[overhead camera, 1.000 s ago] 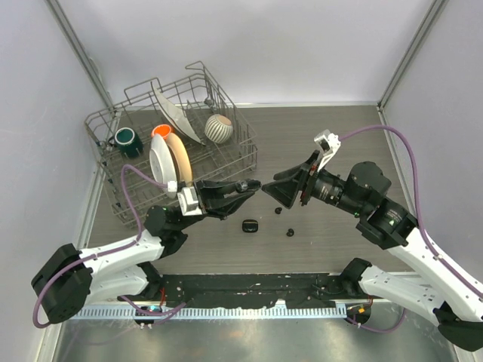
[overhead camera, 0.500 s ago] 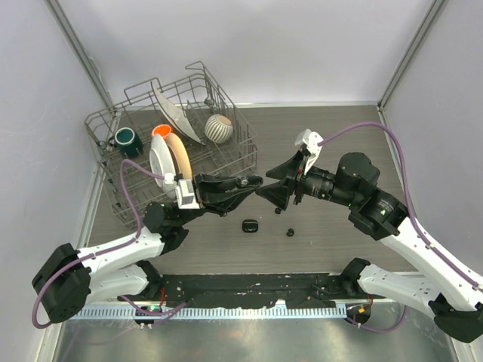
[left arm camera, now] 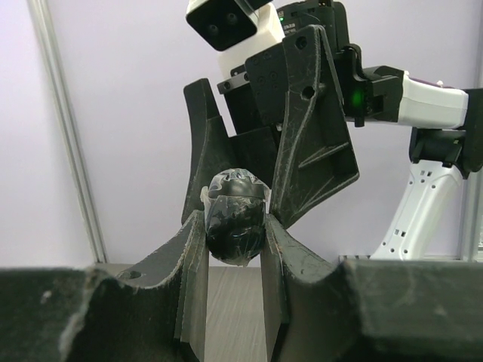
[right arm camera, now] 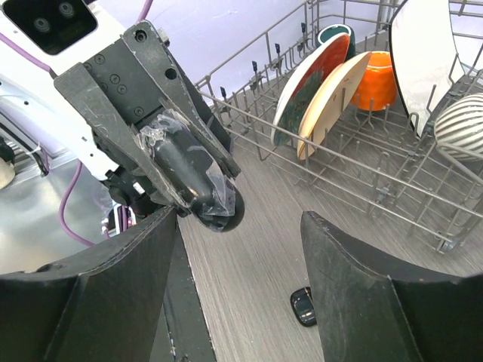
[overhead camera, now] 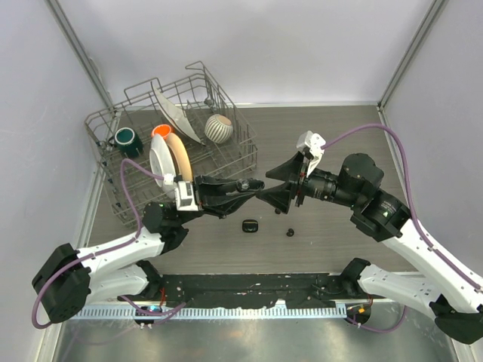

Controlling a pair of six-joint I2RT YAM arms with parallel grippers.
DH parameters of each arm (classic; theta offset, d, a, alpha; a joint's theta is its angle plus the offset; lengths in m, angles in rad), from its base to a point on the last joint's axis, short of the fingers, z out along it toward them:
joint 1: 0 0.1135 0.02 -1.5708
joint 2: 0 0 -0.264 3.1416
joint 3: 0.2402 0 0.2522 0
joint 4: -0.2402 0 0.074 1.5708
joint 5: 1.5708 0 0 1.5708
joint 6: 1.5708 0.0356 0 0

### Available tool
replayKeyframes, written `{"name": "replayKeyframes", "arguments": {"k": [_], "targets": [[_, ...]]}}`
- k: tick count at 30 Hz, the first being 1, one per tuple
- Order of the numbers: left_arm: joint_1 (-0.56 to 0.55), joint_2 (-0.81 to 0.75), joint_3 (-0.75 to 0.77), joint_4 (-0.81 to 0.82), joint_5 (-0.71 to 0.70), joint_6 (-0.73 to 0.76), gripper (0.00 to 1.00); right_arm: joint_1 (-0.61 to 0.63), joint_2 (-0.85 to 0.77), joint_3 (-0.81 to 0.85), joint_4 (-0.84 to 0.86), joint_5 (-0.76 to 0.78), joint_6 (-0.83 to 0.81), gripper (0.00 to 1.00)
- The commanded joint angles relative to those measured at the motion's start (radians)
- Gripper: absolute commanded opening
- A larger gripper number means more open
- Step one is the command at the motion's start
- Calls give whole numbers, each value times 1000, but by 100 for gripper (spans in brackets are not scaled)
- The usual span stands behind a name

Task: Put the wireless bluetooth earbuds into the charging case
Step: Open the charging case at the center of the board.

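My left tool (overhead camera: 253,184) is up mid-frame, clenched on a black capsule wrapped in clear tape. My right tool (right arm camera: 240,226) faces it, jaws apart. Small earbuds (overhead camera: 290,232) lie on the tabletop (overhead camera: 332,128) lower down.

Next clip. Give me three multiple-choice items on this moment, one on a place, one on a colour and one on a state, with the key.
1. Where is the case?
A) clamped between the left fingers
B) lying on the table
C) on a plate

2. What colour is the mug in the rack?
A) red
B) green
C) yellow

3. How are the right fingers?
A) shut on a plate
B) shut on the case
C) open, holding nothing

Key: 1 B, the top view shows it lying on the table. 2 B, it is plainly dark green in the top view. 3 C, the right wrist view shows a wide gap between them.
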Motion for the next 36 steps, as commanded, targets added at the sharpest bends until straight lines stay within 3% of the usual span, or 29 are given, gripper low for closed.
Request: {"name": "replayKeyframes", "arguments": {"k": [1,7,11,18,21,25,28,36], "targets": [[-5,-14,19,237,50,-6,0,0,-13,64,61,-29,-12,72],[-5,-12,19,237,56,-6,0,-2,12,81,67,-95,24,72],[-5,-14,27,237,68,-9,0,-2,42,81,78,-133,43,59],[-5,-17,27,237,58,-1,0,-2,46,69,63,-176,50,60],[-5,-17,31,238,70,-1,0,-2,41,63,64,-170,52,51],[-5,-21,30,237,93,3,0,-2,36,56,92,-170,70,25],[-5,-26,28,237,117,6,0,0,42,61,98,-170,84,12],[-5,-40,33,238,203,28,0,-3,87,67,104,-149,162,3]]}}
